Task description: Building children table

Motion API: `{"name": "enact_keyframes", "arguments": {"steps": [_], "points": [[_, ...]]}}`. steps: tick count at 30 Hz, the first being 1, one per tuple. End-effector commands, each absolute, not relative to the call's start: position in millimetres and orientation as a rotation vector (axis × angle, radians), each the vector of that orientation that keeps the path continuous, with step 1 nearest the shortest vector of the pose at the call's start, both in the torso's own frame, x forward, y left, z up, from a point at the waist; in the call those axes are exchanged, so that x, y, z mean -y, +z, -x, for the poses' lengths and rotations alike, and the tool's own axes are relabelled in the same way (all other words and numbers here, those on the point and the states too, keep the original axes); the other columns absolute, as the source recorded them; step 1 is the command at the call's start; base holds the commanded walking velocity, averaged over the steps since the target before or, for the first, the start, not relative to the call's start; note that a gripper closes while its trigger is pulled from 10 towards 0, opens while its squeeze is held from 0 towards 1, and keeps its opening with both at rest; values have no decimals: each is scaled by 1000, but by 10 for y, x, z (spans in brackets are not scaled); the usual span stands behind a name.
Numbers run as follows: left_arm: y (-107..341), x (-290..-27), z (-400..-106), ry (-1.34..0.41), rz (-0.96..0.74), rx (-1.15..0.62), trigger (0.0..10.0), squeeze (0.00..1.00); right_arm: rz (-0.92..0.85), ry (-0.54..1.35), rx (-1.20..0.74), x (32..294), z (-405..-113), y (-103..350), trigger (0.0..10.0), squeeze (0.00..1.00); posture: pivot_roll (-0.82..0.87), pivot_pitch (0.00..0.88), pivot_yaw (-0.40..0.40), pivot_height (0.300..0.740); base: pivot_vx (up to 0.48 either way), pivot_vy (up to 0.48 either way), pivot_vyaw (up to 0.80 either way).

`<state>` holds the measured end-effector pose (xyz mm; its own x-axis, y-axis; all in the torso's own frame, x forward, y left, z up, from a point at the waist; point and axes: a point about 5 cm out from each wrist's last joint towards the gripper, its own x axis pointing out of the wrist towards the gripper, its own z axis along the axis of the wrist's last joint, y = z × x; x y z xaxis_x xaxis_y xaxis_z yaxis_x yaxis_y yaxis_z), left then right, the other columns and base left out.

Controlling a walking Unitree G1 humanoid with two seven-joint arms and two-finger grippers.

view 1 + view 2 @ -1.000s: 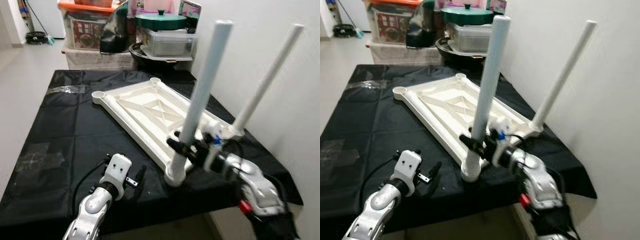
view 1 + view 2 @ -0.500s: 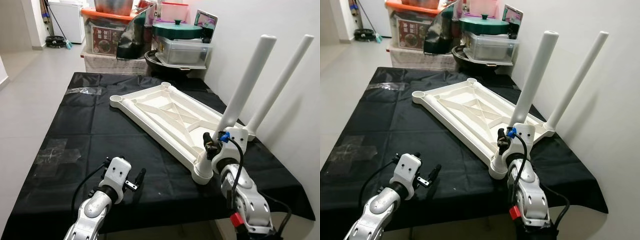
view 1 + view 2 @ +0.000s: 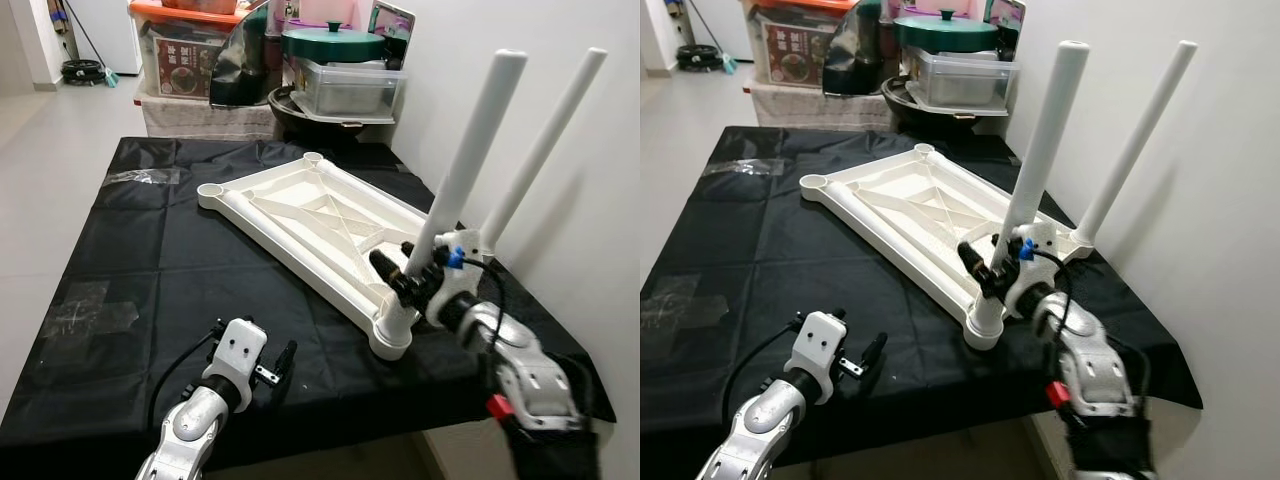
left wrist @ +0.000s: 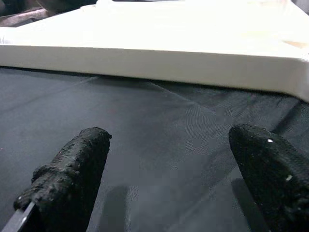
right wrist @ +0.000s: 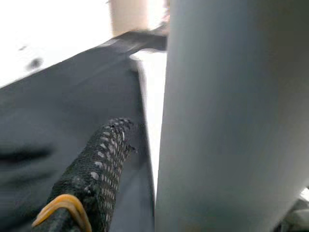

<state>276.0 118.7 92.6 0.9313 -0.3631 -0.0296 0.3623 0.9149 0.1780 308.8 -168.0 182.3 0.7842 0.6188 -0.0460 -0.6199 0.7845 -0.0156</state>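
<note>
The right claw (image 3: 402, 283) sits low on the near table leg (image 3: 462, 170), one black finger (image 5: 99, 166) along the tube. Whether it is clamped or only laid against it, I cannot tell. Half a second ago the wrist stood upright just beside the leg's base; now the arm reaches in from the side, its fingers pointing across the leg just above the corner socket (image 3: 392, 338). The leg's foot is in that socket and it leans toward the wall, much as before.

The far leg (image 3: 540, 150) stands in its own corner socket by the wall, leaning the same way. Both rise from the upturned white table frame (image 3: 300, 215), which lies flat and diagonal on the black-covered tabletop (image 3: 130, 260).

The left claw (image 3: 283, 358) rests spread wide and empty on the cloth near the front edge, as it did a second ago, well apart from the frame.

Two sockets at the frame's far end, the near-left (image 3: 212, 190) and the back one (image 3: 313, 158), are unfilled. My read: the right arm is seating or steadying leg number two, so roughly halfway through. Behind the tabletop, storage boxes (image 3: 185, 60) and a green-lidded pot (image 3: 332, 42) are stacked.
</note>
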Motion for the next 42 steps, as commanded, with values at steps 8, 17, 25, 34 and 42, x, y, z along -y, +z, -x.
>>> {"name": "enact_keyframes", "arguments": {"steps": [8,17,25,34,42], "points": [[904,-1223,-2778,-372,-201,-5,10000,0,45,875,-126,1437,-2998,1525,0,0,109,0,-139,740,0,0,0],[896,-1215,-2769,-378,-205,-4,10000,0,-91,125,-43,1784,-3256,1558,0,0,97,0,-133,740,0,0,0],[879,-1207,-2756,-382,-206,-8,10000,0,-61,-185,-89,1863,-3061,1401,0,0,88,0,-128,740,0,0,0],[885,-1205,-2768,-384,-208,-6,10000,0,-167,-8,25,1616,-3118,1584,10000,1000,86,0,-124,740,0,0,0],[912,-1226,-2797,-378,-209,-1,10000,0,-188,324,126,1544,-3233,1948,10000,0,87,0,-123,740,0,0,0]]}}
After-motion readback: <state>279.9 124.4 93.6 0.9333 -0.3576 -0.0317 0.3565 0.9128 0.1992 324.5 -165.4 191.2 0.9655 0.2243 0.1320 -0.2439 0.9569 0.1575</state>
